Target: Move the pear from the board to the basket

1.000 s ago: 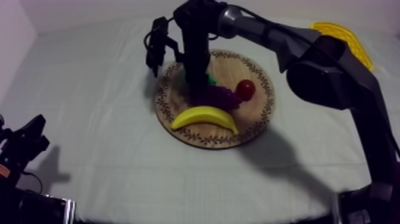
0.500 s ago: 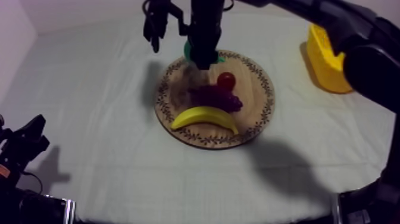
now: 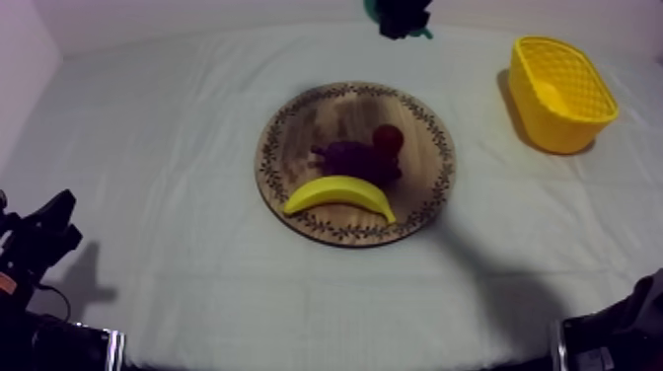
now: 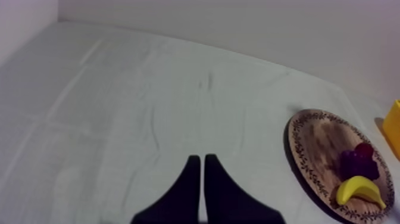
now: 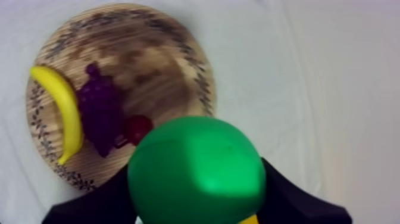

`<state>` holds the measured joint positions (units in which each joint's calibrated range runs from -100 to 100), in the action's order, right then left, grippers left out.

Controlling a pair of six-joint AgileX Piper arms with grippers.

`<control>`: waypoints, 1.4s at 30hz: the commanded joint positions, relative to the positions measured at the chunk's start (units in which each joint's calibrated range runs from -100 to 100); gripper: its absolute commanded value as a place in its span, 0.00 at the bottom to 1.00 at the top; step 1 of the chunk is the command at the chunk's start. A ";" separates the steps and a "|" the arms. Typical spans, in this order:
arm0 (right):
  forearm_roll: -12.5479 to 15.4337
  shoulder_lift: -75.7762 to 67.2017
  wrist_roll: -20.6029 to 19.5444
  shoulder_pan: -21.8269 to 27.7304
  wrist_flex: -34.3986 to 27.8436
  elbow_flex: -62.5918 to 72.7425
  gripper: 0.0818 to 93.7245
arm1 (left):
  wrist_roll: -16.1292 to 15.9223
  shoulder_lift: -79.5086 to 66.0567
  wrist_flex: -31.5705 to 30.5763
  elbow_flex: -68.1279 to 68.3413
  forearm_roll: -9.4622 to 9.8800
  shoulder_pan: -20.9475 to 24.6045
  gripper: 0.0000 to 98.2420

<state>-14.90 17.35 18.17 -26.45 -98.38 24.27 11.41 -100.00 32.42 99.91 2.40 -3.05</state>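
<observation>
Three toy fruits lie on the wooden board (image 3: 296, 138): a banana (image 3: 338, 195) along the rim nearest the top camera, a bunch of grapes (image 3: 347, 158) just behind the banana, and a small red fruit (image 3: 387, 138) touching the grapes on the side toward the yellow basket (image 3: 560, 94). The pear (image 5: 196, 170) is off the board and in the air, grasped between the two black fingers (image 5: 291, 199) of the right end effector (image 3: 400, 15). That end effector hangs above the tabletop (image 3: 168, 128) beyond the board's far rim, and slivers of green show at either side of it in the top view. From the right wrist camera the pear sits over the board's edge beside the small red fruit, with the banana and grapes lying farther across the board. The basket stands upright on the tabletop, well apart from the board on its right. The left end effector (image 3: 44, 237) sits low, well apart from the board on its near left. Its fingers (image 4: 190, 190) are clenched together into a narrow wedge with nothing between them, over bare cloth.
</observation>
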 commanded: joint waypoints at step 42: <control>-0.21 17.91 -7.59 30.77 5.08 -1.07 0.47 | -0.01 0.00 0.00 -0.02 0.02 -0.02 0.00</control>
<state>-15.23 34.74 10.53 4.19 -93.21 23.36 11.41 -100.00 32.42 99.91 2.40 -3.05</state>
